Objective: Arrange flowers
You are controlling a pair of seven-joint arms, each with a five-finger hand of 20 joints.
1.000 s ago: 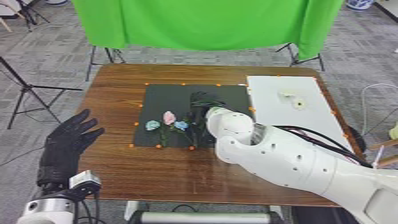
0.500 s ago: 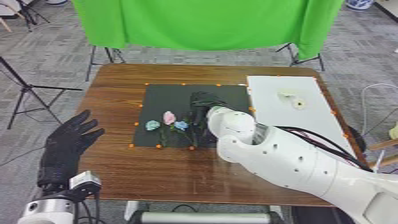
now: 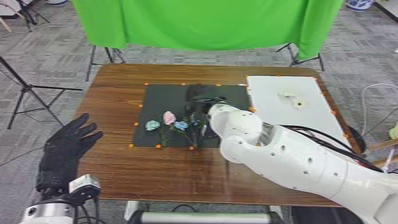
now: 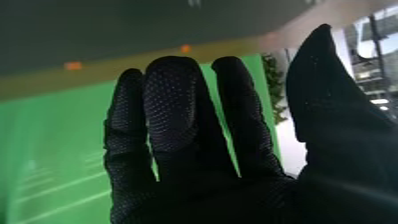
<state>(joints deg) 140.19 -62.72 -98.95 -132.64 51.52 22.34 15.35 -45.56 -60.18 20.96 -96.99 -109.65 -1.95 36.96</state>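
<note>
1. Three flowers (image 3: 169, 118) lie side by side on a black mat (image 3: 167, 95): blue, pink, blue. The pink one tapers like a bud; the blue ones look rounder and ruffled, on thin green stems.
2. My right hand (image 3: 203, 102) is over the mat, just right of them, open, fingers straight and thumb apart. Up close in the right wrist view its black fabric has a pebbled grain. Between finger and thumb I see a leafy green strip (image 4: 274, 85), cut off by my glove; whether I touch it, I can't tell.
3. The white mat (image 3: 266, 90) beside it bears an off-white thing (image 3: 297, 104) whose shape I can't make out.
4. Orange dots (image 3: 159, 146) edge both mats on the brown, glossy wooden table (image 3: 133, 172).
5. My left hand (image 3: 64, 147) is open at the table's left edge.
6. Beyond, green cloth (image 3: 204, 25) hangs in folds above grey carpet (image 3: 53, 65).
</note>
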